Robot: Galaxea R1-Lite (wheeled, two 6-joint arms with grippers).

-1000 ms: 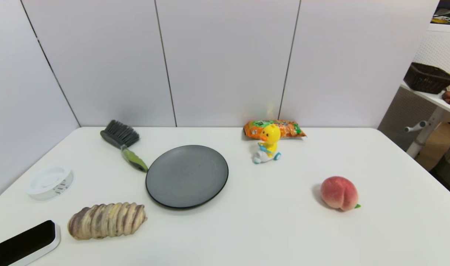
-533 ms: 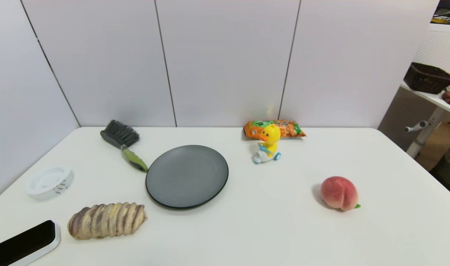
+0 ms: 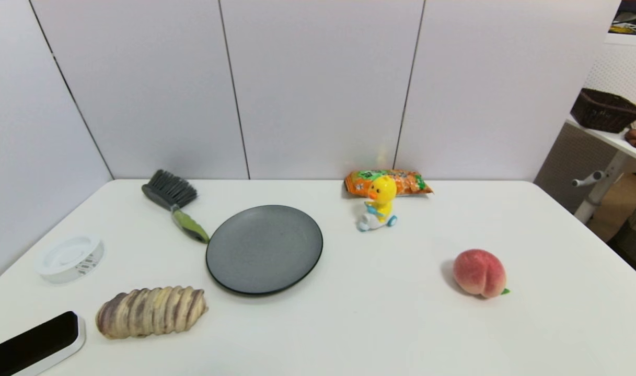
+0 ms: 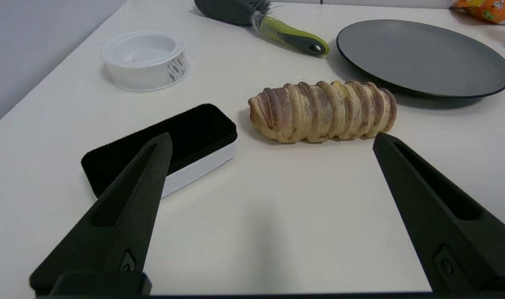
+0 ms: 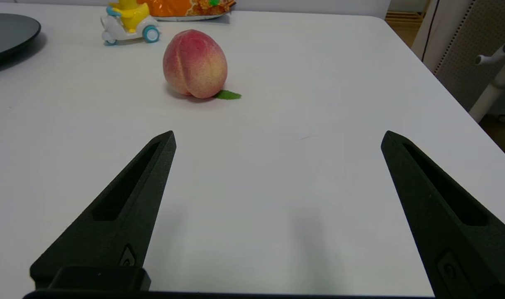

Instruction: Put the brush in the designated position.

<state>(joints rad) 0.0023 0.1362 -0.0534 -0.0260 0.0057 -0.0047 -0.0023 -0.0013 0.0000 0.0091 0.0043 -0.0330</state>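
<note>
Before you is a white table [image 3: 380,324] seen from the robot's head, with neither arm in that view. The brush [image 3: 174,203] lies flat at the far left of the table, near the back wall, untouched. Its long axis runs on a diagonal: the black bristles fan toward the far left corner, and the lime-green handle points back toward you and to the right, its tip ending just beside the rim of a dark grey plate [image 3: 264,248]. The left gripper [image 4: 269,141] hovers low over the near left part of the table, its two fingers spread wide with nothing between them. From it, the brush [image 4: 262,25] lies ahead at the far side, beyond a striped bread roll [image 4: 323,110], a black-topped white block [image 4: 165,145] and a round white container [image 4: 144,60]. The right gripper [image 5: 277,139] is likewise spread wide and empty, over the right side near a peach [image 5: 195,63], well apart from the brush. The left arm looks the nearer, so the reach is probably its job, with the handle the likeliest place to take hold.
</note>
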